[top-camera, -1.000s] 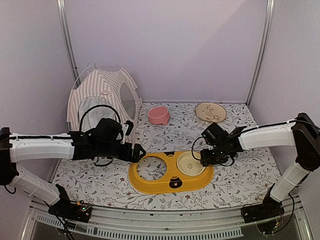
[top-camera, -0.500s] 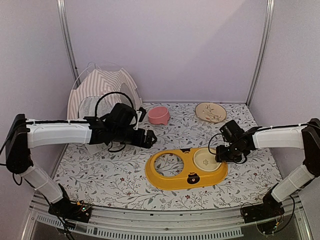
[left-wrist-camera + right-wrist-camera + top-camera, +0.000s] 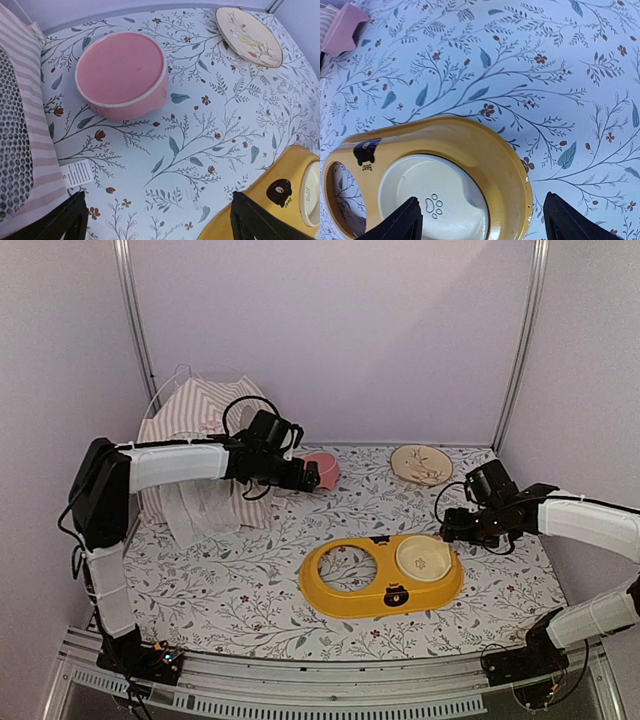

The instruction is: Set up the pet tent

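Note:
The pet tent [image 3: 195, 455], pink-and-white striped with thin white poles, slumps against the back left corner. Its striped fabric and dark mesh window [image 3: 11, 150] fill the left edge of the left wrist view. My left gripper [image 3: 312, 478] hovers open just right of the tent, beside a pink bowl [image 3: 325, 468], with only the floral mat between its fingers [image 3: 75, 217]. My right gripper [image 3: 452, 526] is open at the right, and its fingers [image 3: 402, 222] hover above the right end of a yellow feeder [image 3: 485, 150], holding nothing.
The yellow two-hole feeder [image 3: 345, 590] lies front centre with a white paw-print bowl [image 3: 423, 558] in its right hole. The pink bowl [image 3: 120, 75] stands at the back, and a patterned plate [image 3: 420, 462] lies back right. A white label [image 3: 76, 173] lies on the mat by the tent.
My left arm has swung back and right toward the tent and pink bowl. The feeder has slid right. The right gripper has opened wider and drawn back to the feeder's right edge.

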Controlling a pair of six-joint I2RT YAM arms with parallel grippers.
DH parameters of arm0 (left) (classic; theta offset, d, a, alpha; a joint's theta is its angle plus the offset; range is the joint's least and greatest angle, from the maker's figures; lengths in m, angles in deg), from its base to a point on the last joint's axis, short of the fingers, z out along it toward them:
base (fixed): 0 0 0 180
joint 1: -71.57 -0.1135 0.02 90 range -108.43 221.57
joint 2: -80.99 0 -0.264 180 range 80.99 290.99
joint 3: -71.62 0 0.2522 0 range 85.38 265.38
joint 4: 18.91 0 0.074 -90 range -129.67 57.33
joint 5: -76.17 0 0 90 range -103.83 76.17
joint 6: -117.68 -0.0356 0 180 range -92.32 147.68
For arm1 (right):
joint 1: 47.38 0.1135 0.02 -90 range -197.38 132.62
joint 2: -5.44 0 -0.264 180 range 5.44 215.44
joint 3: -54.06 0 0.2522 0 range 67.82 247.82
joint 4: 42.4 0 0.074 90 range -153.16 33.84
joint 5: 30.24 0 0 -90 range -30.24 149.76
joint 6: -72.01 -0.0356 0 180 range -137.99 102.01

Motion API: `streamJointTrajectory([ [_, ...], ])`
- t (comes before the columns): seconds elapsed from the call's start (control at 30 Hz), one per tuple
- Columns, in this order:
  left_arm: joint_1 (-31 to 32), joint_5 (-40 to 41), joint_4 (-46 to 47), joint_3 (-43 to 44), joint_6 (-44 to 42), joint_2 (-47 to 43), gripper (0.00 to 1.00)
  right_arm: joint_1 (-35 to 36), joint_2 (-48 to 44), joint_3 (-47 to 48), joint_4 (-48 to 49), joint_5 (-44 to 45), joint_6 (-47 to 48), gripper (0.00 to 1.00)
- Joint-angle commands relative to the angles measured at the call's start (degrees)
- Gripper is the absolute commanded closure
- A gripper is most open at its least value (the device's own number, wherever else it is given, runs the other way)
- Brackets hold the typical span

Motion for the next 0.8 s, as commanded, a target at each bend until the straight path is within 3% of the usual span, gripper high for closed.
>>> streamJointTrajectory([
  [0.0,-2.83,0.12,-3.78,10.76,-3.73,8.70,0.00,-0.05,-3.77,4.77,-0.60,-3.54,1.42,0.13],
  [0.37,-7.41,-1.74,-10.16,43.25,-6.10,33.76,0.01,1.11,-10.59,7.09,-1.91,-7.81,0.64,0.10],
  [0.53,-9.55,-4.54,-5.82,47.40,-3.07,38.60,0.01,1.30,-13.27,6.80,-4.19,-7.97,0.30,0.09],
  [0.77,-11.23,-20.61,4.48,50.53,3.29,43.09,0.01,1.25,-15.51,6.47,-7.11,-7.03,0.57,0.08],
])
